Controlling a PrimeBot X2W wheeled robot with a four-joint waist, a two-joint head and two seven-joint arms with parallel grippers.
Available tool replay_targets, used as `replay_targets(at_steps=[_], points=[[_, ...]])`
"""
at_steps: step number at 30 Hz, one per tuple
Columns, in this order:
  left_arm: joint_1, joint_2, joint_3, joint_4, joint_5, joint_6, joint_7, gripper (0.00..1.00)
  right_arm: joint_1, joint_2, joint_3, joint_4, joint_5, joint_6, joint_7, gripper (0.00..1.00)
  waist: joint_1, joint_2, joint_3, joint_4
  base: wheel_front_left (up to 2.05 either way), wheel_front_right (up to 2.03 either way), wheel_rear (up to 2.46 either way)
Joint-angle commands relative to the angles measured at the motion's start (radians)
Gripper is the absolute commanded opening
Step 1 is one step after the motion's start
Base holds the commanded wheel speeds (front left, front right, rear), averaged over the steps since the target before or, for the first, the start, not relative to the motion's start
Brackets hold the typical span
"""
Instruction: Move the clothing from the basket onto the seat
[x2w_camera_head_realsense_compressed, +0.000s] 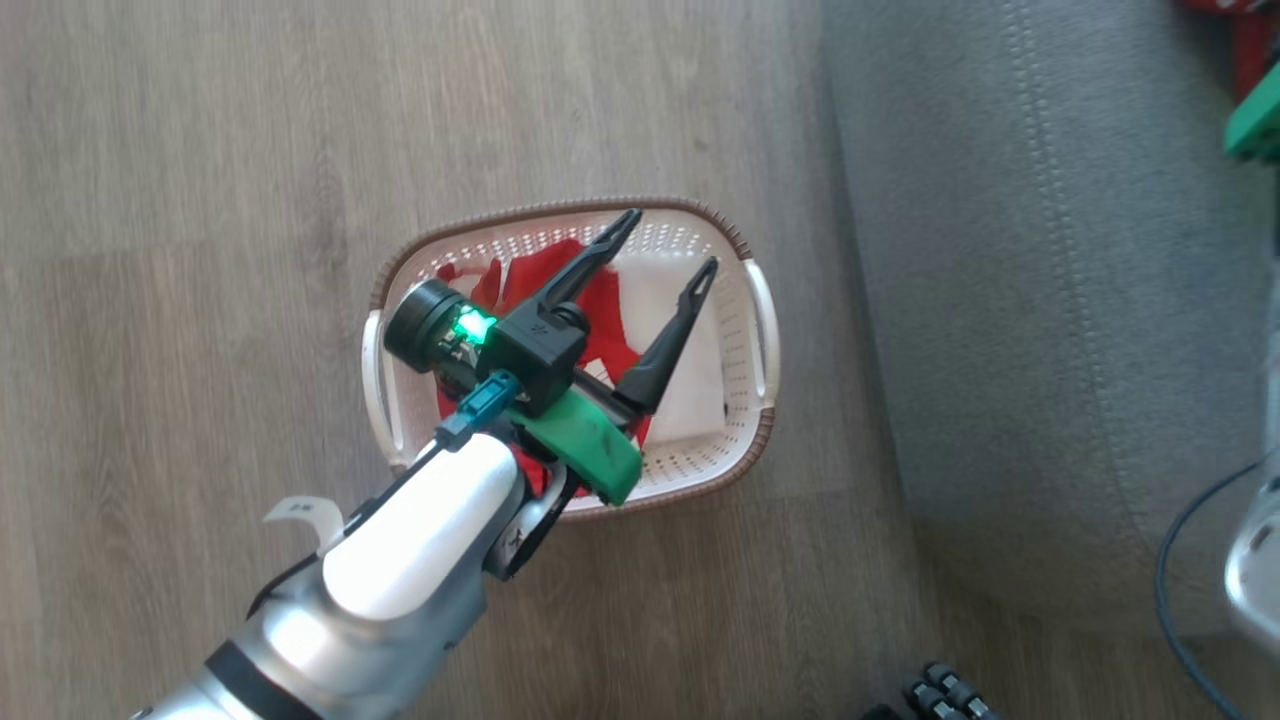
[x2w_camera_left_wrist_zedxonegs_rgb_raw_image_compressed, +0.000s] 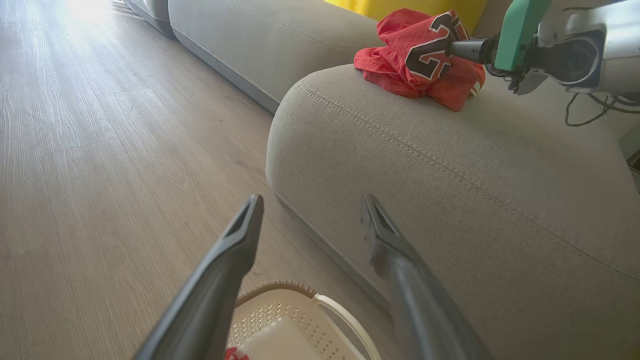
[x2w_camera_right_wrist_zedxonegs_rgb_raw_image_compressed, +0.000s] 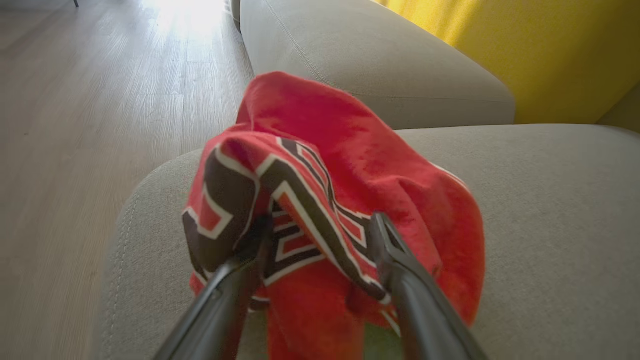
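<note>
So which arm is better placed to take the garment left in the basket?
Left. The left gripper hangs open right above the basket, over the red garment lying inside. The right gripper is at the jersey on the seat, fingers apart against its cloth.

The basket (x2w_camera_head_realsense_compressed: 700, 475), holding one garment (x2w_camera_head_realsense_compressed: 608, 318), stands on the floor (x2w_camera_head_realsense_compressed: 200, 200) left of the seat (x2w_camera_head_realsense_compressed: 1050, 300) bearing the jersey (x2w_camera_left_wrist_zedxonegs_rgb_raw_image_compressed: 415, 55).

**Background stuff around the sofa**

The pale wood-look floor (x2w_camera_head_realsense_compressed: 200, 150) takes up everything from 6 round to 12 o'clock in the head view, and a black cable (x2w_camera_head_realsense_compressed: 1164, 580) loops at 4. In the right wrist view, a second grey cushion (x2w_camera_right_wrist_zedxonegs_rgb_raw_image_compressed: 375, 65) is at 12, with a yellow surface (x2w_camera_right_wrist_zedxonegs_rgb_raw_image_compressed: 550, 50) at 1.
</note>
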Motion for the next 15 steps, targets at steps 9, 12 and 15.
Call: replay_targets(at_steps=[9, 12, 15], points=[[0.072, 0.048, 0.066, -0.01, -0.053, 0.038, -0.033, 1.0, 0.19, 0.064, 0.201, -0.168, 0.165, 0.0, -0.009, 1.0, -0.0001, 0.0, -0.137, -0.064, 0.0, 0.0, 0.0], [0.091, 0.052, 0.075, -0.007, -0.066, 0.043, -0.04, 1.0, 0.227, 0.064, 0.237, -0.195, 0.194, 0.0, -0.009, 1.0, -0.0001, 0.0, -0.168, -0.067, 0.0, 0.0, 0.0], [0.123, 0.057, 0.093, 0.0, -0.086, 0.054, -0.053, 1.0, 0.274, 0.064, 0.292, -0.231, 0.228, 0.0, -0.009, 1.0, -0.0001, 0.0, -0.22, -0.066, 0.0, 0.0, 0.0]])
